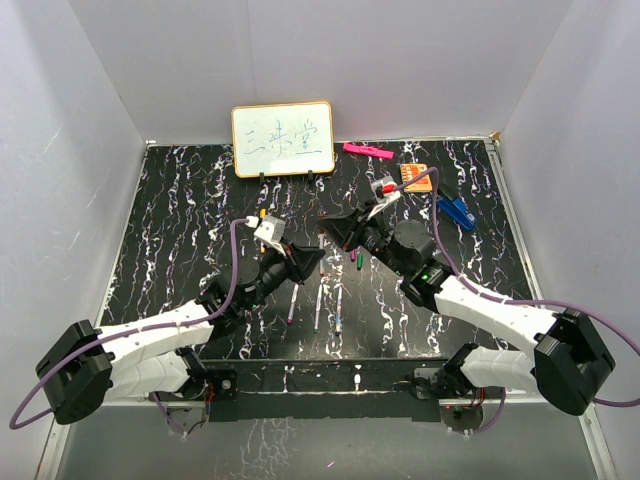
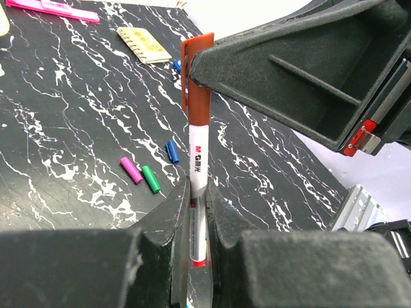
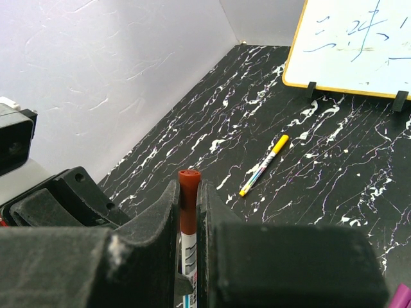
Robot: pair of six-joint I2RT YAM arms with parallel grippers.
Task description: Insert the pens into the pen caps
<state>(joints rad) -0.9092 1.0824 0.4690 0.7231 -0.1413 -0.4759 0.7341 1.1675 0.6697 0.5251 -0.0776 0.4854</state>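
Note:
My left gripper [image 2: 198,192] is shut on a white-barrelled pen [image 2: 197,157] with a red end. A red-brown cap [image 2: 198,96] sits on its far end. My right gripper [image 3: 188,192] is shut on that red-brown cap [image 3: 188,202], with the white barrel below it. The two grippers [image 1: 305,262] [image 1: 335,232] meet above the table's middle. Magenta [image 2: 131,170], green [image 2: 150,179] and blue [image 2: 171,151] caps lie loose on the table. A yellow-capped pen [image 3: 264,165] lies by the whiteboard. Three uncapped pens [image 1: 320,308] lie in front of the grippers.
A whiteboard [image 1: 283,139] stands at the back. A thick pink marker [image 1: 366,151], an orange notepad [image 1: 415,176] and a blue clip-like object [image 1: 456,211] lie at the back right. White walls enclose the black marbled table [image 1: 180,220].

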